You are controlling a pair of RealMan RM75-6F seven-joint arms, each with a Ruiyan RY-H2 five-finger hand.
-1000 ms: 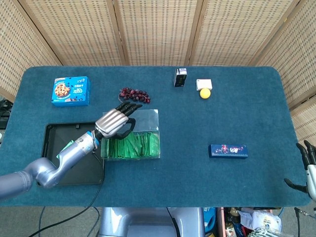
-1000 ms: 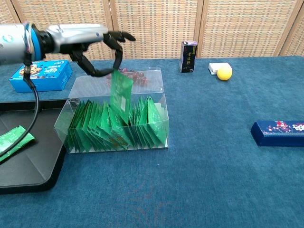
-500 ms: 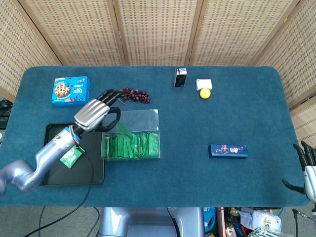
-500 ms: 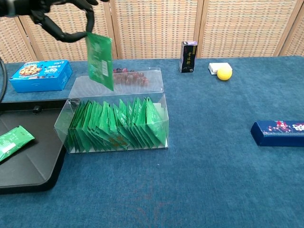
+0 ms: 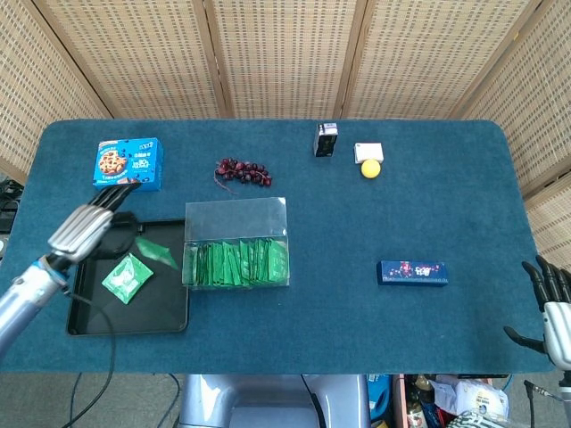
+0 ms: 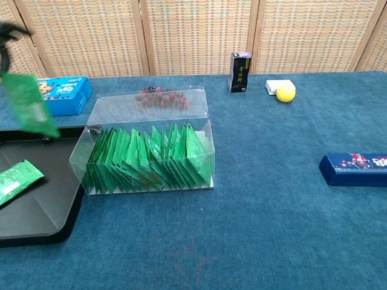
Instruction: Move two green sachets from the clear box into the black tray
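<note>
Left silver robot hand (image 5: 87, 228) pinches second green foil sachet (image 5: 155, 251) dangling above flat black plastic tray (image 5: 175, 316), first green sachet (image 5: 126, 277) already lies inside; clear plastic box (image 5: 235, 218) sits beside; next likely lower, release; right hand (image 5: 554, 307) idle, fingers apart

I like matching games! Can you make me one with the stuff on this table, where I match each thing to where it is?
Things:
1. sachet held by the left hand
2. sachet lying flat
3. grapes
4. yellow ball

Places:
A. behind the clear box
B. beside a small white box
C. hanging in the air over the black tray
D. on the floor of the black tray

Pairs: 1-C, 2-D, 3-A, 4-B
</note>
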